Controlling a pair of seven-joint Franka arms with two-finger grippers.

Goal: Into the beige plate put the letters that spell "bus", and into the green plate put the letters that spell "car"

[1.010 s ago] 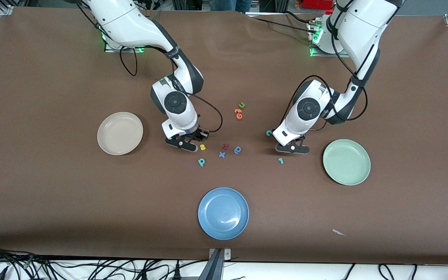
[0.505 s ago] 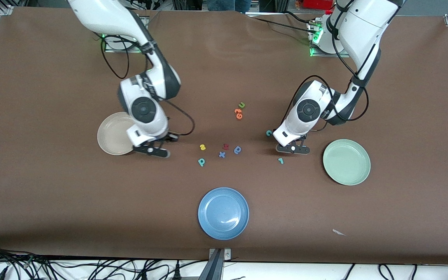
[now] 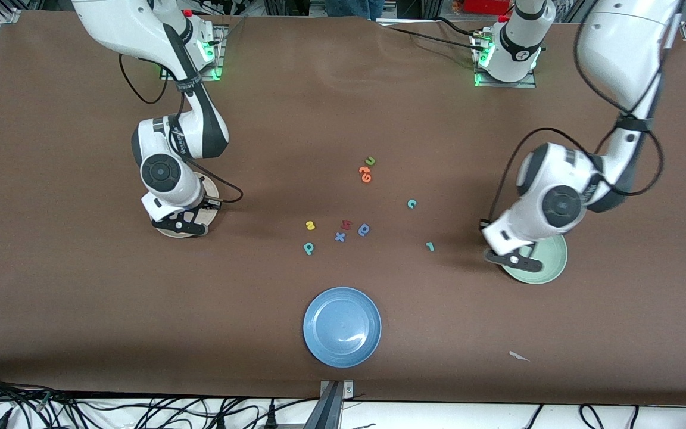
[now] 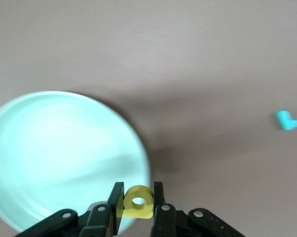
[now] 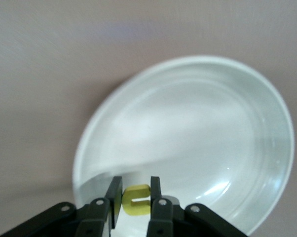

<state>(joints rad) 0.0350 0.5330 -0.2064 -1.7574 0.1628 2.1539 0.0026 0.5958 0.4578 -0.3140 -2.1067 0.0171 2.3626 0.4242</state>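
Over the beige plate (image 3: 209, 192) (image 5: 198, 123) my right gripper (image 3: 179, 226) (image 5: 136, 195) is shut on the yellow "u" (image 5: 137, 202). My left gripper (image 3: 514, 260) (image 4: 137, 197) hangs over the green plate's (image 3: 550, 262) (image 4: 59, 153) rim, shut on the yellow "a" (image 4: 137, 205). On the cloth between the plates lie the yellow "s" (image 3: 310, 225), the teal "b" (image 3: 308, 248), the teal "c" (image 3: 412, 204) and the teal "r" (image 3: 430, 245) (image 4: 287, 120).
A blue plate (image 3: 342, 326) sits nearest the front camera. Beside the "s" lie a blue "x" (image 3: 340, 237), a red letter (image 3: 346, 224) and a blue round-bowled letter (image 3: 364, 229). A green "u" (image 3: 370, 161) and an orange piece (image 3: 365, 174) lie farther back.
Both arms left the letter cluster. The right gripper swung out over the beige plate; the left gripper, which held still at first, moved over the green plate's rim.
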